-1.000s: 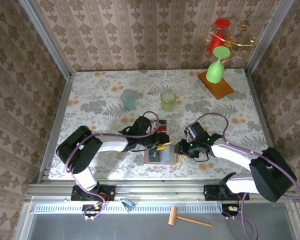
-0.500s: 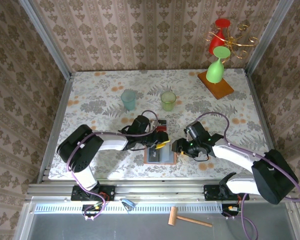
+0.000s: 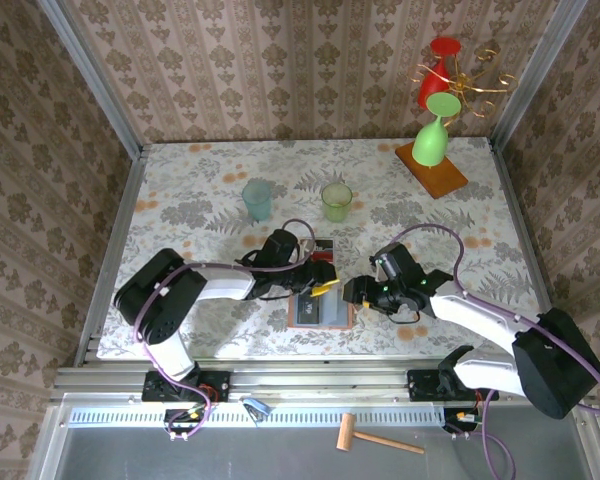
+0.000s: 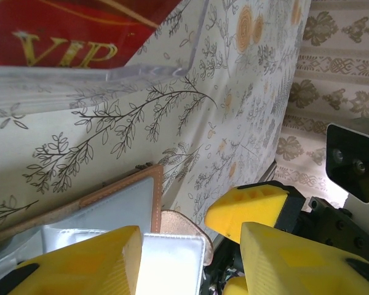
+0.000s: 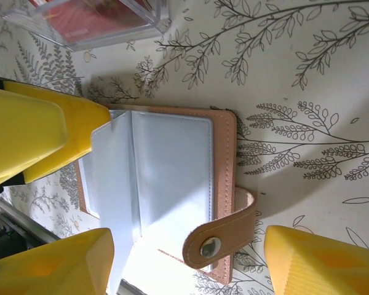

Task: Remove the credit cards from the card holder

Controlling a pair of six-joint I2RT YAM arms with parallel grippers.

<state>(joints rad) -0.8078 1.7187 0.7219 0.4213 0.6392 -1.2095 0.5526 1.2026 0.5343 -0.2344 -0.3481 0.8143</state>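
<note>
The right gripper (image 3: 351, 293) has spread wider, empty, straddling the card holder (image 3: 319, 313) lying open at lower centre of the overhead view. The left gripper (image 3: 326, 286) stands half-spread over its edge. The holder looks light and floppy, so I'd pin it, then draw any hidden credit cards, slick and stiff, by an exposed edge.

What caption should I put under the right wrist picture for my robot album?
Open card holder framed between the right gripper's spread yellow fingers, clear tray beyond, on a flowery table.
</note>
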